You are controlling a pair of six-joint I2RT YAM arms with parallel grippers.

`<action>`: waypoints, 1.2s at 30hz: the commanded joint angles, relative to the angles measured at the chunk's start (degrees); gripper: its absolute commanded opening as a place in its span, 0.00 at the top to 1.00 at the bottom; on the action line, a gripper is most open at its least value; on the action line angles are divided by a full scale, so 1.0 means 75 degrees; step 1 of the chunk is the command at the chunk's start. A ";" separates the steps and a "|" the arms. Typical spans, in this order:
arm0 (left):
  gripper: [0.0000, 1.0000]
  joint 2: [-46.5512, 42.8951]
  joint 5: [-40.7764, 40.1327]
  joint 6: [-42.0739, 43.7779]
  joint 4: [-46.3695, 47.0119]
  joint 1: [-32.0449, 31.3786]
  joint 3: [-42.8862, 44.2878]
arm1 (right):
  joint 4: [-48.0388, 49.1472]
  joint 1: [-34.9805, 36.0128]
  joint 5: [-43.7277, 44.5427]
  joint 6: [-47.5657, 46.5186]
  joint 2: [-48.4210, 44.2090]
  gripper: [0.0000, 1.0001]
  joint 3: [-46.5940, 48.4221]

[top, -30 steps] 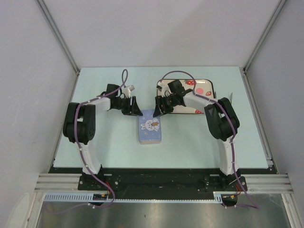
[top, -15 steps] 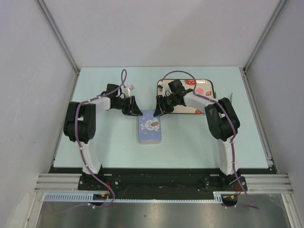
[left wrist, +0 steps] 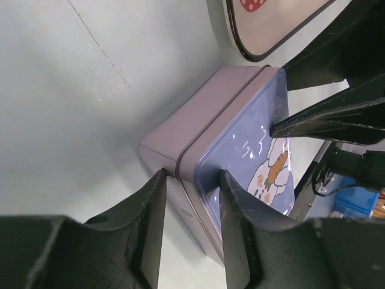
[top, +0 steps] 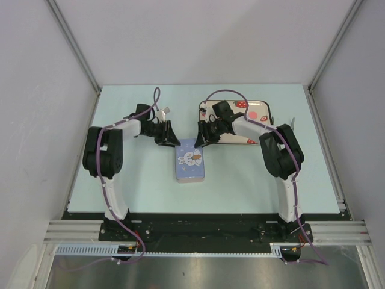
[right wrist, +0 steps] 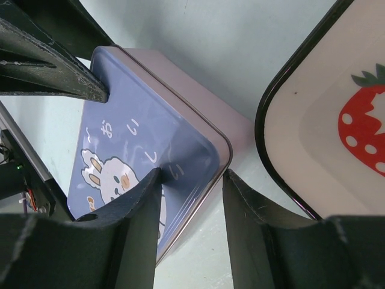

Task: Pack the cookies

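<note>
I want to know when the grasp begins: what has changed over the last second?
Both hands closed in on the rabbit tin. The left hand is now on its far-left corner and the right hand on its far-right corner. The left arm's elbow shifted slightly inward. The tin, its lid on, and the strawberry tray stayed put.

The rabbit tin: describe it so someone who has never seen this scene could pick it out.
At the middle of the pale green table lies a small rectangular lilac-blue metal tin, lid on. Unlike the larger, open white strawberry-print tray just behind it to the right, it bears a white rabbit with a carrot.
</note>
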 commanded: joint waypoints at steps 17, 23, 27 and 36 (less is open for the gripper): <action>0.78 0.0738 -0.2286 0.0680 -0.0623 -0.0189 0.0679 | -0.0546 0.0996 0.0555 -0.0122 0.0187 0.87 -0.0719; 0.67 0.0586 -0.2274 0.0856 -0.0670 -0.0189 0.0620 | -0.0534 0.0972 0.0543 -0.0122 0.0046 0.86 -0.0813; 0.60 0.0399 -0.2157 0.0868 -0.0635 -0.0177 0.0550 | -0.0534 0.0820 0.0602 -0.0180 -0.0048 0.79 -0.0813; 0.46 -0.0186 -0.2028 0.0915 -0.0541 -0.0177 0.0304 | -0.0534 0.0597 0.1093 -0.0356 -0.0679 0.56 -0.0801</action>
